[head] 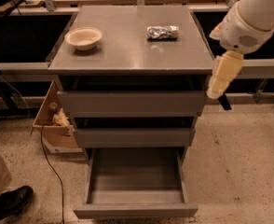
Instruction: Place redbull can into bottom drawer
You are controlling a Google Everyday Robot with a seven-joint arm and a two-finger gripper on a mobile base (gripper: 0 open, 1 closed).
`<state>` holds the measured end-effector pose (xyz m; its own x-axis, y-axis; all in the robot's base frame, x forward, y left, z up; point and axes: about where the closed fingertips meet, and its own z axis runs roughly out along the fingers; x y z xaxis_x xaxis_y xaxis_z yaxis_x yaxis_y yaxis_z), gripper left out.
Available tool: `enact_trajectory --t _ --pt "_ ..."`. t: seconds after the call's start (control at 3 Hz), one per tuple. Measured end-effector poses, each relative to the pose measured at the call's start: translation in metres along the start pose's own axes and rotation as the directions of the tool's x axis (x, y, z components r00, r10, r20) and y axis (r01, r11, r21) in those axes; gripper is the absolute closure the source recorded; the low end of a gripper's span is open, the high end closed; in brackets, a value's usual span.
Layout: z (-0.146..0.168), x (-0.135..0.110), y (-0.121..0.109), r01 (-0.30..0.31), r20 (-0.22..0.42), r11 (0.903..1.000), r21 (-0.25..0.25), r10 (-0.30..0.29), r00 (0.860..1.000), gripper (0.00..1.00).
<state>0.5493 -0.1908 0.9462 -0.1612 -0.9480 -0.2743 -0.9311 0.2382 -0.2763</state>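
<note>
The redbull can (pixel 162 32) is a crumpled silver-and-blue can lying on its side at the back right of the grey cabinet top (pixel 127 50). The bottom drawer (pixel 136 211) is pulled open, and its inside shows nothing in it. The two drawers above it are pushed in further. My gripper (pixel 223 101) hangs at the end of the white and cream arm (pixel 223 71), just off the cabinet's right edge. It is higher than the top and to the right of the can, and it holds nothing I can see.
A white bowl (pixel 83 37) stands on the left of the cabinet top. A cardboard box (pixel 51 120) with clutter and a cable lie on the floor to the left. A person's shoe (pixel 9 203) is at the bottom left. Benches run behind the cabinet.
</note>
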Motion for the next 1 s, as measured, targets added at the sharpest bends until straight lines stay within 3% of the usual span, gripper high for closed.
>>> enact_trajectory --t 0.33,1.0 --pt "0.030 -0.025 -0.047 0.008 0.060 0.9999 0.014 -0.009 0.998 0.00" --pt "0.064 -0.067 -0.116 0.019 0.151 0.9993 0.031 -0.024 0.988 0.00"
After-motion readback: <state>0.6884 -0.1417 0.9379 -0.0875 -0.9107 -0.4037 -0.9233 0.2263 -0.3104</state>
